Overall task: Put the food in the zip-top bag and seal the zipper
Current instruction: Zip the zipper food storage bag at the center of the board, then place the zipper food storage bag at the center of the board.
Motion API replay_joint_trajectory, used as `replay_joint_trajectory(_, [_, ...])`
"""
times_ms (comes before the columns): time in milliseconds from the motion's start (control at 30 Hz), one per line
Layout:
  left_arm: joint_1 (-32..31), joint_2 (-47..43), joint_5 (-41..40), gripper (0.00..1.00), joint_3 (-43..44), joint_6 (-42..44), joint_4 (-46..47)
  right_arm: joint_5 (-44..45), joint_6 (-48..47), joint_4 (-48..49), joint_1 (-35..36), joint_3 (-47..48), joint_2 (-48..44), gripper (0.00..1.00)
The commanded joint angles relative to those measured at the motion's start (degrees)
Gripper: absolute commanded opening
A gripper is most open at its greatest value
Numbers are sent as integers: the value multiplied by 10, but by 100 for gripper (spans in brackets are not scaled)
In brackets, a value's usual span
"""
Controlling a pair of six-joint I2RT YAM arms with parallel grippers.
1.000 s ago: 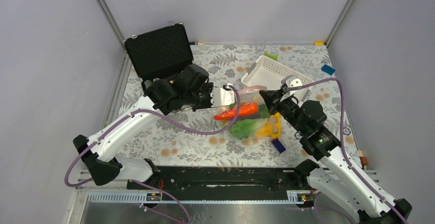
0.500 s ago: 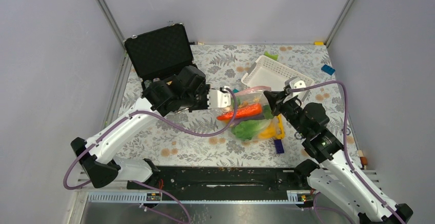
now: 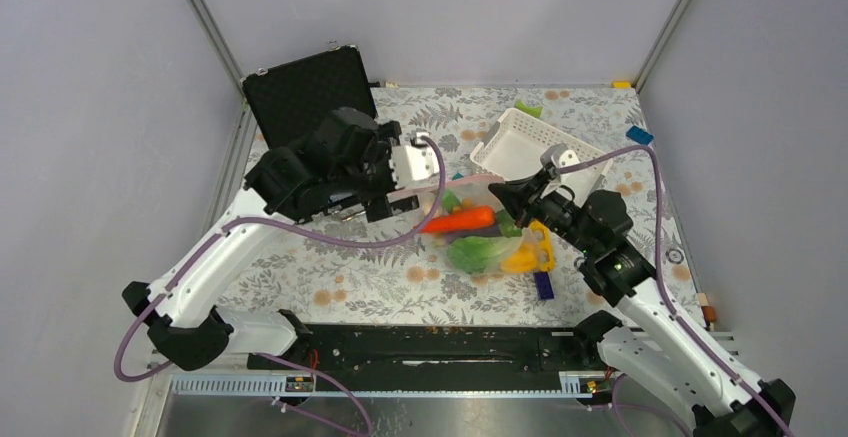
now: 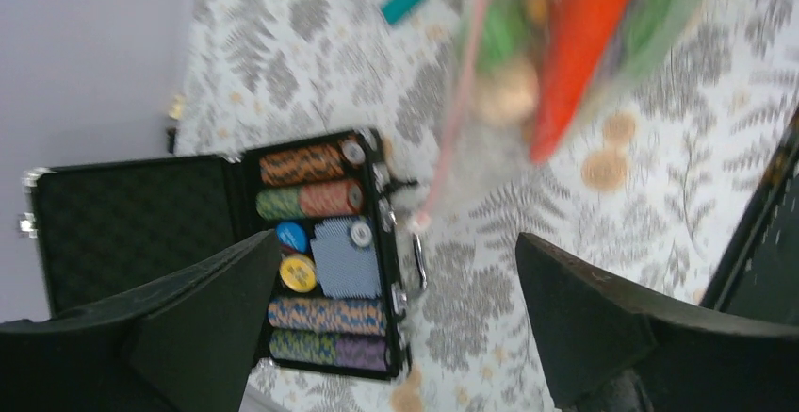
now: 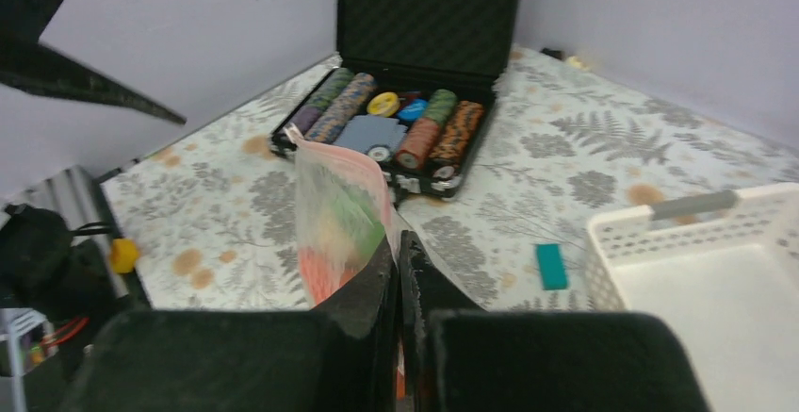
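The clear zip-top bag [image 3: 485, 237] lies mid-table with the food inside: a red-orange carrot [image 3: 460, 220], green lettuce [image 3: 478, 253] and a yellow pepper [image 3: 525, 254]. My right gripper [image 3: 498, 192] is shut on the bag's mouth edge, and in the right wrist view the jaws [image 5: 398, 252] pinch the plastic with the bag [image 5: 339, 209] bulging beyond them. My left gripper [image 3: 405, 179] hangs open to the left of the bag, apart from it. In the left wrist view its jaws [image 4: 398, 242] gape with nothing between them, and the pink zipper [image 4: 459, 101] runs blurred ahead of them.
An open black case of poker chips [image 3: 310, 107] stands at the back left, close behind the left arm. A white lattice basket [image 3: 535, 142] sits back right. A teal block [image 5: 551, 266] lies near the basket, a dark blue piece [image 3: 543, 284] by the bag's near corner, and a blue block [image 3: 638, 135] by the right wall.
My left gripper opened, let go of the bag's zipper end and drew back to the left and up. The right gripper stayed shut on the bag, which shifted slightly left.
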Motion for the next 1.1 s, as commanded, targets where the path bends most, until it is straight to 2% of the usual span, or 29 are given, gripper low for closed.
replay_joint_trajectory(0, [0, -33, 11, 99, 61, -99, 99, -85, 70, 111, -2, 23, 28, 0])
replay_joint_trajectory(100, [0, -47, -60, 99, 67, -164, 197, -66, 81, 136, -2, 22, 45, 0])
replay_joint_trajectory(200, [1, -29, -183, 99, 124, -267, 275, -23, 68, 111, -2, 48, 62, 0])
replay_joint_trajectory(267, [8, 8, -261, 99, 196, -332, 277, 22, 58, 92, -2, 63, 71, 0])
replay_joint_trajectory(333, [23, 42, -305, 99, 257, -399, 262, 54, 42, 73, -2, 77, 77, 0])
replay_joint_trajectory(433, [66, 67, -277, 99, 283, -523, 227, 55, 21, 63, -2, 91, 80, 0])
replay_joint_trajectory(567, [145, 49, -244, 99, 192, -662, 220, 3, -7, 27, -1, 122, 88, 0])
replay_joint_trajectory(633, [199, 38, -202, 99, 128, -724, 203, -17, -24, 13, 6, 131, 96, 0])
replay_joint_trajectory(733, [263, 15, -139, 99, 44, -766, 187, -57, -40, 5, 26, 132, 113, 0])
replay_joint_trajectory(900, [270, -58, -229, 99, -66, -808, 194, -77, -49, 28, 112, 120, 167, 0])
replay_joint_trajectory(1067, [274, -126, -284, 99, -128, -828, 197, -155, 93, 177, 183, 83, 259, 0])
